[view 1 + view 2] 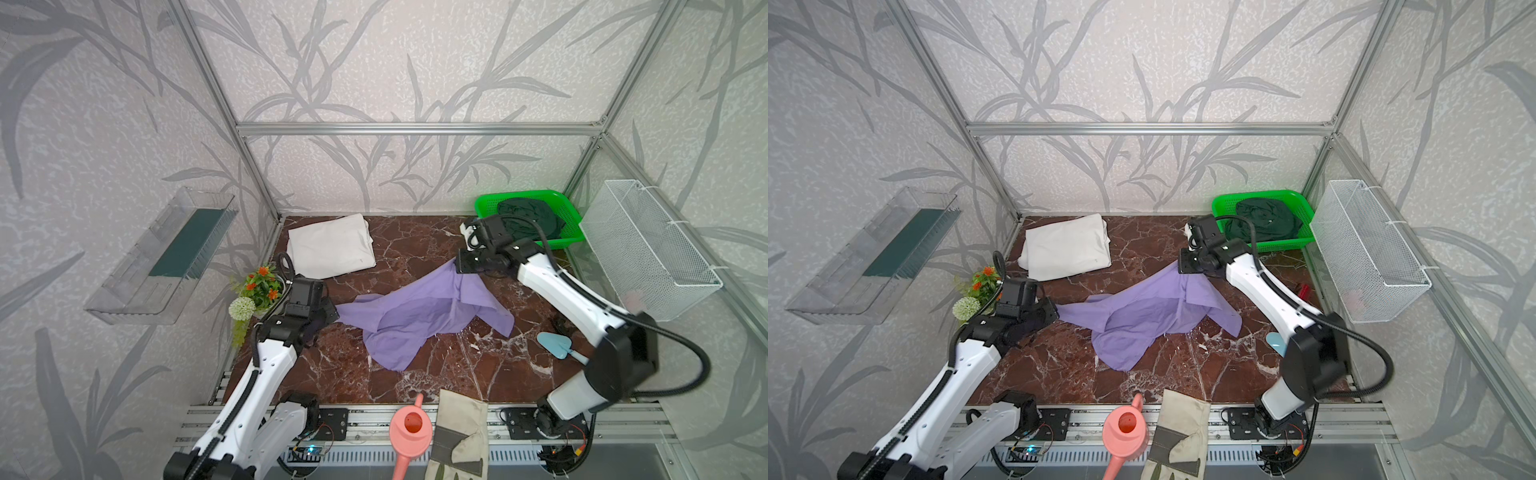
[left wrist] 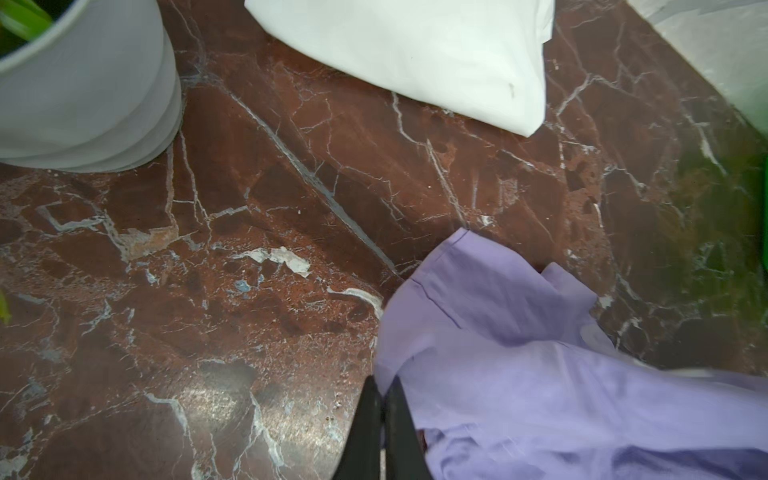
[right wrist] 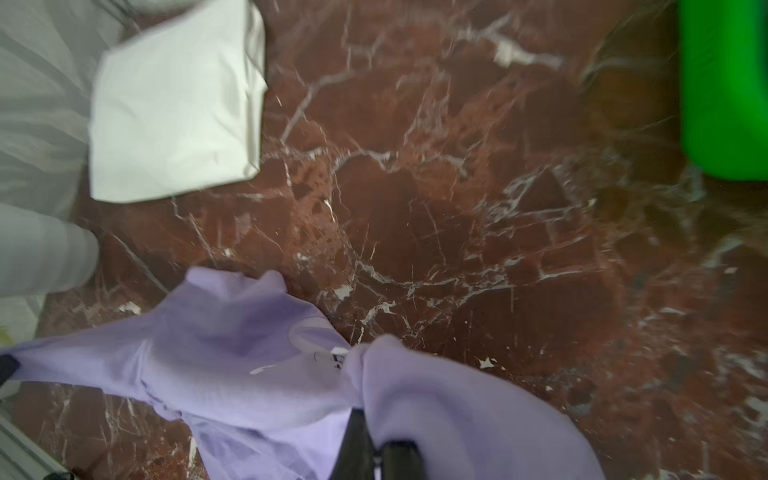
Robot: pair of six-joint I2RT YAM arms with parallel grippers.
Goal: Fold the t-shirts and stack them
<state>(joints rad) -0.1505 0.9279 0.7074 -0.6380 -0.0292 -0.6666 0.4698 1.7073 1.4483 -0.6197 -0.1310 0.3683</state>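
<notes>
glove (image 1: 459, 436): you have it nearest you, lying flat across the front rail, touching the can's side.
can (image 1: 409, 432): pink, on the front rail, spout pointing off the near edge.
trowel (image 1: 552, 343): pale blue, on the table (image 1: 415, 241) near your right arm, which hides its handle.
purple tee (image 1: 419, 320): your task piece, unfolded and crumpled at mid-table. It is strung between your two claws, with its lower flap lying on the marble.
left claw (image 1: 333, 314): pinched narrow on the purple tee's left end, low over the table. Your wrist view shows the fingers (image 2: 370, 415) almost together against the cloth.
plant (image 1: 259, 286): potted, just behind your left claw, by the left wall.
right claw (image 1: 460, 265): narrow, holding a bunch of the purple tee, which rises to it in a peak. In your wrist view, cloth drapes over the fingers (image 3: 353, 440).
white tee (image 1: 332, 245): folded flat in the far left corner, apart from the purple tee.
green tee (image 1: 528, 216): bunched in the basket (image 1: 486, 203) in the far right corner.
</notes>
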